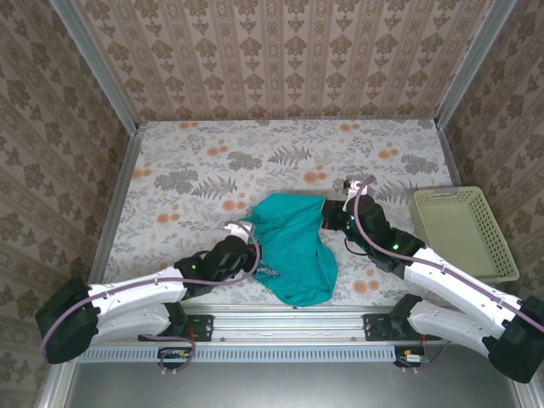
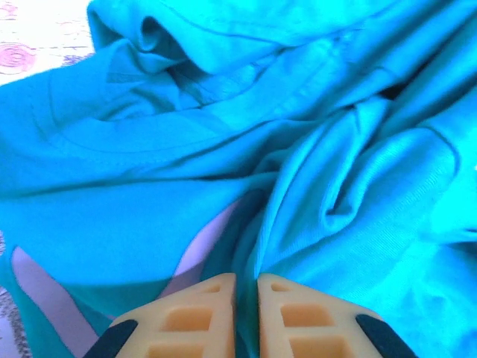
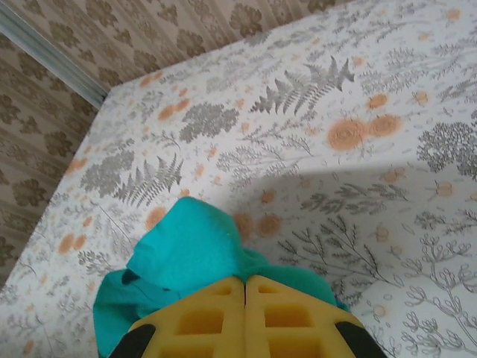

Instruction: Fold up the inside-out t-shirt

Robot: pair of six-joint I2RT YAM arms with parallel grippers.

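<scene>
Lying crumpled near the front-centre of the table (image 1: pixel 212 161), betw. the two arms, the inside-out t-shirt (image 1: pixel 293 246) has its long axis running far-to-near. Its near end is swung slightly to the robot's right and reaches the table's front edge. Which end is neck and which is hem can't be told from the top view.

L gripper (image 1: pixel 246 229) is at the middle of the shirt's left edge and R gripper (image 1: pixel 333 217) at its far-right corner, both touching cloth.

The top view alone gives the overall outline, plus the pale yellow basket (image 1: pixel 463 229) well apart at the right.

L wrist cam adds detail: curved stitched seams and deep folds, with the claw pinched to a thin slit and a ridge of teal running into it.

R wrist cam shows that claw pressed fully together, teal cloth bunched at its tips, and bare floral tabletop beyond.
</scene>
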